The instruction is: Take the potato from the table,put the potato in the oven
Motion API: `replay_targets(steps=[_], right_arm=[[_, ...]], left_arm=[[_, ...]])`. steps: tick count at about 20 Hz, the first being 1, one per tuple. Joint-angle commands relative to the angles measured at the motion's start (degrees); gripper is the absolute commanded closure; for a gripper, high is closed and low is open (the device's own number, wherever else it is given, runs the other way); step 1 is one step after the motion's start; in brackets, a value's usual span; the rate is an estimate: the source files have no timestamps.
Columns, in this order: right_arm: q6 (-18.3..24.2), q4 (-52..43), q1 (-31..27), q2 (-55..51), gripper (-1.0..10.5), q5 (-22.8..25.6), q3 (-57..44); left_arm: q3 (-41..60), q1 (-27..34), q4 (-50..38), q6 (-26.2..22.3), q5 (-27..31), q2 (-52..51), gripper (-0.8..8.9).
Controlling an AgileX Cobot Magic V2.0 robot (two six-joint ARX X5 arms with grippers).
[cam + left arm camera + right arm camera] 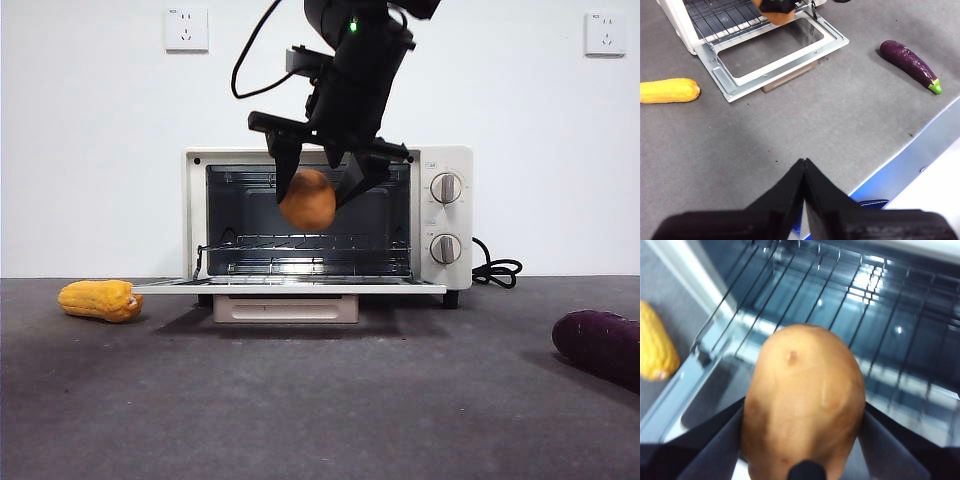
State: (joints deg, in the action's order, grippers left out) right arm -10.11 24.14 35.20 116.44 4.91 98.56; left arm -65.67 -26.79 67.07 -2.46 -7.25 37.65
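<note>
The orange-brown potato (pixel 308 200) (pixel 802 400) hangs in my right gripper (pixel 318 190), which is shut on it, in front of the open mouth of the cream-white oven (pixel 448 215). It is above the wire rack (pixel 310 243) (pixel 840 295) and the lowered door (pixel 290 286) (pixel 780 52). A bit of the potato (pixel 781 18) shows in the left wrist view. My left gripper (pixel 804 167) is shut and holds nothing, back over the table (pixel 320 400) near its front edge.
A bumpy yellow vegetable (pixel 100 300) (pixel 669 90) (pixel 655 347) lies left of the oven door. A dark purple eggplant (pixel 600 345) (pixel 910 62) lies at the right. A black cord (pixel 497 270) coils beside the oven. The table's front edge (pixel 900 165) is close to my left gripper.
</note>
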Motion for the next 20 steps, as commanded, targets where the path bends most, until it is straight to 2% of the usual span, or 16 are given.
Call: replay_targets(steps=[1, 7, 20], right_arm=[[-0.4, -1.8, -0.4, 2.4, 8.6, 0.0, -0.2], [-3.6, -8.4, -2.3, 5.3, 8.6, -0.4, -0.1], [-2.1, -14.2, -5.2, 7.2, 8.6, -0.5, 0.3]], left_arm=[[0.4, 0.1, -1.0, -0.5, -0.3, 0.0, 8.19], [0.4, 0.1, -2.4, 0.9, -0.3, 2.6, 8.19], [0.4, 0.1, -2.5, 1.0, -0.7, 4.6, 8.19]])
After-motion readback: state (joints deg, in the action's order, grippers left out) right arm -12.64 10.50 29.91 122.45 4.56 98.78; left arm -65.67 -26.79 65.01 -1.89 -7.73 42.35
